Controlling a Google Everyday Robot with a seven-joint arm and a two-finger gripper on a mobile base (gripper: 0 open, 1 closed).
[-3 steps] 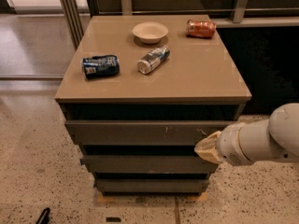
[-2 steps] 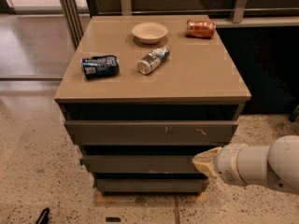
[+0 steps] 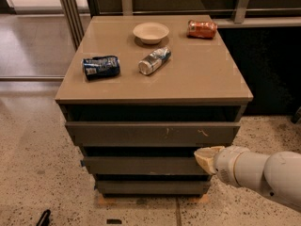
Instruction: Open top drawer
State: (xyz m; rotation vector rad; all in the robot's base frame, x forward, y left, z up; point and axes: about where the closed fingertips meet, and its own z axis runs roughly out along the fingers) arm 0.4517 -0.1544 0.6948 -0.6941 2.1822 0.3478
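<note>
Hovering: white-armed, pale-tipped gripper [image 3: 207, 157] just below right end of wide grey-brown scratched top drawer front [image 3: 141, 133], level with narrower grey-brown middle drawer front [image 3: 136, 165] | jaws: shut | risk: pulling wrong drawer from this height; slipping off handleless edge

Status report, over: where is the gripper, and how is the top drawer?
Gripper low, at right end of middle drawer front, below top drawer. Top drawer looks shut, untouched. Nothing between them.
</note>
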